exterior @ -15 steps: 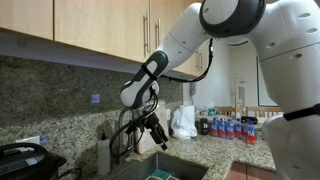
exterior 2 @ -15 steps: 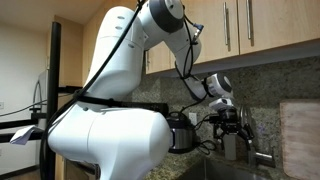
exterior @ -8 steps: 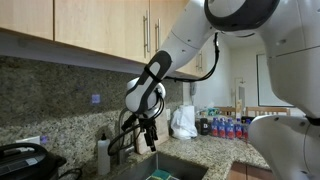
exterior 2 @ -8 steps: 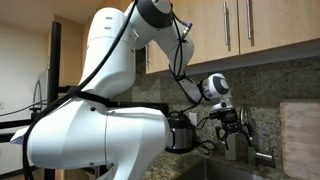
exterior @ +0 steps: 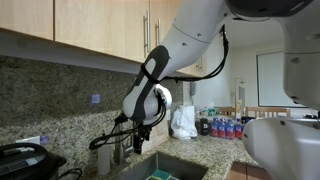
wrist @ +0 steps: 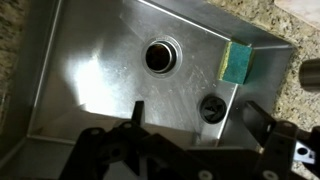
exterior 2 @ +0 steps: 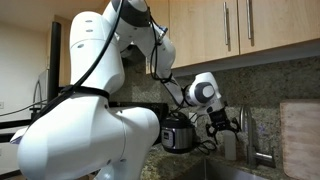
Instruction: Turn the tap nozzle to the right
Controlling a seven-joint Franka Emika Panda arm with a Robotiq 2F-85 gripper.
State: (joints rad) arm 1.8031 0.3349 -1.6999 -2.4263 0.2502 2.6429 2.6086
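My pincer (exterior: 142, 132) hangs open over the sink (wrist: 70, 60) by the worktop's back edge, fingers framing a round black piece beside the drain. Nothing gripped; the rightward turn looks not yet done.

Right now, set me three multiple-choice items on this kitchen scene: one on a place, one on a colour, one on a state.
1. Where does the sponge lie?
A. In a corner of the sink
B. On a plate
C. In a cup

2. What colour are the cabinet doors on the wall?
A. White
B. Light wood
C. Black

3. How is the gripper?
A. Shut on a cup
B. Shut on the sponge
C. Open

Answers:
1 A: the wrist view shows the sponge tucked against the basin's corner walls.
2 B: in an exterior view the doors are pale wood with metal handles.
3 C: in the wrist view the fingers stand apart, with the basin and a round black piece showing between them.
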